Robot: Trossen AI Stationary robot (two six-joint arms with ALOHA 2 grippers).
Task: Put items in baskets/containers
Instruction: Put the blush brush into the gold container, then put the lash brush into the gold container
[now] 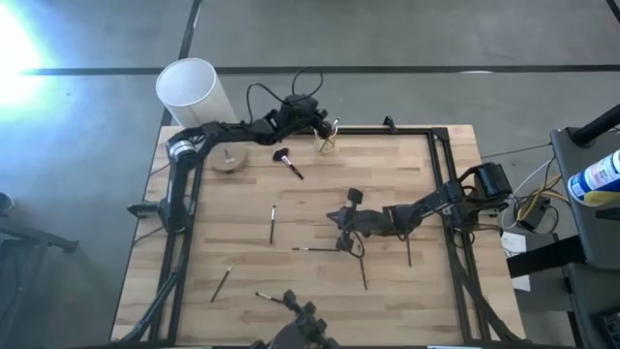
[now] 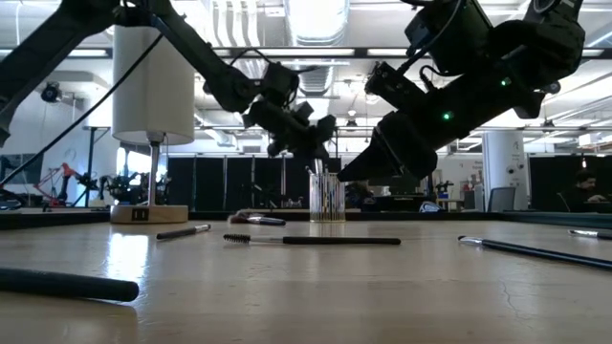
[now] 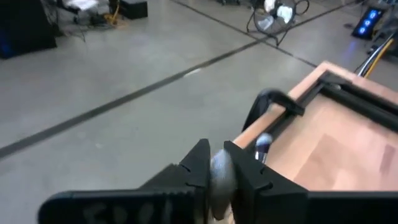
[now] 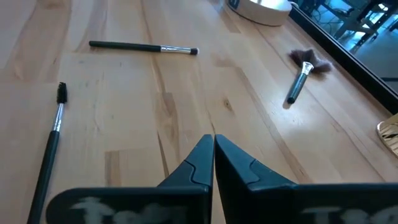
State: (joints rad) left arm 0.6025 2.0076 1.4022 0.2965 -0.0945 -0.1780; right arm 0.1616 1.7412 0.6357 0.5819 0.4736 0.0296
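Brushes lie scattered over the desk [image 1: 407, 165], and the coming move turns on how the nearest one lies to each arm. The left gripper [image 1: 325, 124] hangs at the far edge right over the gold wire cup [image 1: 329, 143]; in the left wrist view its fingers [image 3: 198, 167] are pinched on something pale and rounded, which looks like a brush end, though what it is cannot be told for sure. The cup stands at about twelve o'clock on the desk and holds at most a brush or so; the upright lines seen in the low view are the cup's own wires.

The right gripper [image 1: 351, 221] sits low near the middle of the desk with its fingers pressed together and nothing between them. A thin brush [image 1: 317, 249] lies just beside it at about seven o'clock, its long axis running nine to three; another brush [image 1: 363, 271] lies at six o'clock, pointing roughly twelve to six. The right arm is plainly the nearer one to both.

The bushy brush [image 1: 288, 162] rests at about seven o'clock from the cup, closer to the left arm. Further brushes [image 1: 273, 223] lie toward the left half of the desk.
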